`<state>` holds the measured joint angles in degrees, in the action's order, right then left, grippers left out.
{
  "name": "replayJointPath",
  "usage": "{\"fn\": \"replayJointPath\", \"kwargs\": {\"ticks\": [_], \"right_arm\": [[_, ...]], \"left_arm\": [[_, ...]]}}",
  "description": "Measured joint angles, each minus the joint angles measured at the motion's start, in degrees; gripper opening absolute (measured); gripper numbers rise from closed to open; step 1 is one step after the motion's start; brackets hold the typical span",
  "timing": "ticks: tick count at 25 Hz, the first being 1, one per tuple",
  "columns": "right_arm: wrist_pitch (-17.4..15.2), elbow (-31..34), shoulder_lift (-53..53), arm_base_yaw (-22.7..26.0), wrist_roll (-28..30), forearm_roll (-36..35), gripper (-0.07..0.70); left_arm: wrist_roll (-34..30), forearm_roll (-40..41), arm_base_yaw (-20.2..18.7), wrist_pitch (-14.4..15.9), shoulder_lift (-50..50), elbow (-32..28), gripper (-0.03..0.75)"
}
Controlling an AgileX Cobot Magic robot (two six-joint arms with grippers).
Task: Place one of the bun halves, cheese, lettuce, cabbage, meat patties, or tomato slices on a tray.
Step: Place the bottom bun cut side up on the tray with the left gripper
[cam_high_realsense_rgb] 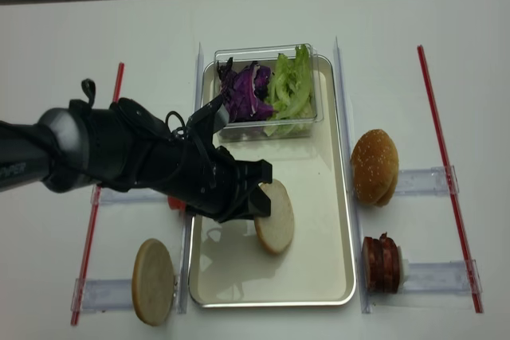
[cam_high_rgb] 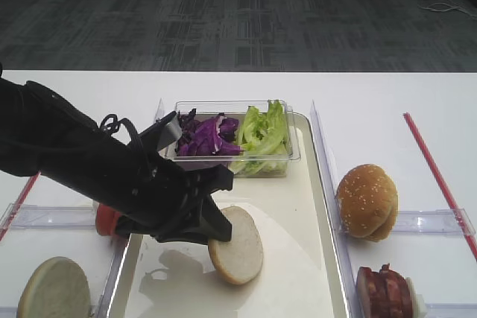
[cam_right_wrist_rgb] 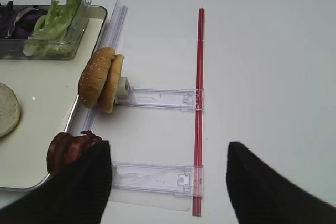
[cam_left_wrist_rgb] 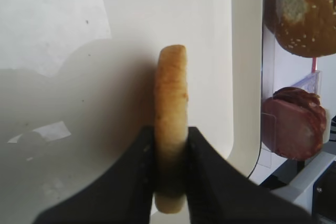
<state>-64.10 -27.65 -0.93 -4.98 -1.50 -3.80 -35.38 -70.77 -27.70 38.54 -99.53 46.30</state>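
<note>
My left gripper (cam_high_rgb: 216,232) is shut on one of the bun halves (cam_high_rgb: 237,245), a pale disc with a tan edge, held on edge and tilted over the cream bottom of the tray (cam_high_rgb: 298,258). In the left wrist view both fingers (cam_left_wrist_rgb: 142,177) press the bun's (cam_left_wrist_rgb: 171,93) flat faces. Whether its lower edge touches the tray I cannot tell. A second bun half (cam_high_rgb: 54,288) lies at the front left, off the tray. My right gripper (cam_right_wrist_rgb: 168,150) hangs open over the bare table, right of the meat patties (cam_right_wrist_rgb: 65,148).
A clear box at the tray's far end holds purple cabbage (cam_high_rgb: 207,135) and green lettuce (cam_high_rgb: 262,132). A sesame bun (cam_high_rgb: 367,200) stands on a clear holder to the right. Tomato slices (cam_high_rgb: 106,219) peek out behind my left arm. Red strips (cam_high_rgb: 436,176) lie on the table either side of the tray.
</note>
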Motion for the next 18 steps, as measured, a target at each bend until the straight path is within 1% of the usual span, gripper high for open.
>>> {"fn": "replayJointPath", "kwargs": {"ticks": [7,14,16,18], "right_arm": [[0.0,0.0,0.0,0.0,-0.26,0.18,0.475],[0.0,0.0,0.0,0.0,-0.49,0.32,0.475],[0.0,0.0,0.0,0.0,-0.49,0.32,0.475],[0.0,0.0,0.0,0.0,-0.49,0.32,0.475]], "left_arm": [[-0.83,-1.96,0.0,1.6,-1.76,0.0,0.146],[-2.55,-2.2,0.0,1.97,-2.1,0.0,0.146],[-2.84,-2.2,0.0,1.97,-2.1,0.0,0.155],[-2.94,-1.86,0.0,1.97,-2.25,0.0,0.179]]}}
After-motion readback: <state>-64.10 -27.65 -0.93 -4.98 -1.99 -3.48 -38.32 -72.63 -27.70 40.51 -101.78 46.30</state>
